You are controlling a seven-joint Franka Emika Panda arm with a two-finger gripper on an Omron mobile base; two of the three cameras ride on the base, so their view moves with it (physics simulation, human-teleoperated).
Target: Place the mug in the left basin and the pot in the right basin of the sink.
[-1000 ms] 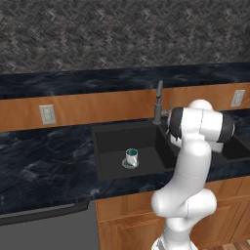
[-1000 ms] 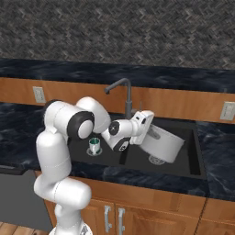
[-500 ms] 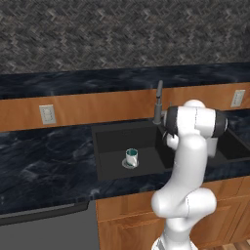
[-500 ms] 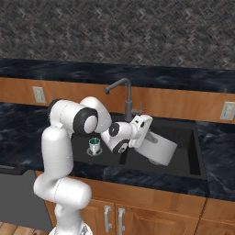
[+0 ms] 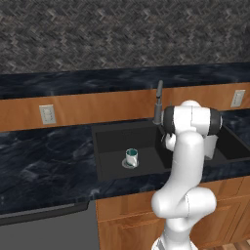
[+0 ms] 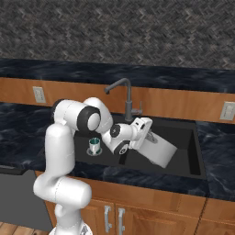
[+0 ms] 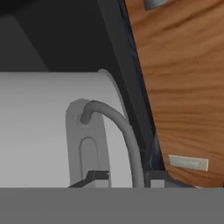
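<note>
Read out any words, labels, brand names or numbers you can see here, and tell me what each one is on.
None: no readable text shows in these pictures.
The mug, the pot and the sink bear no lettering.
The wall outlets are blank plates.
The small plate in the hand view carries no legible marks.
</note>
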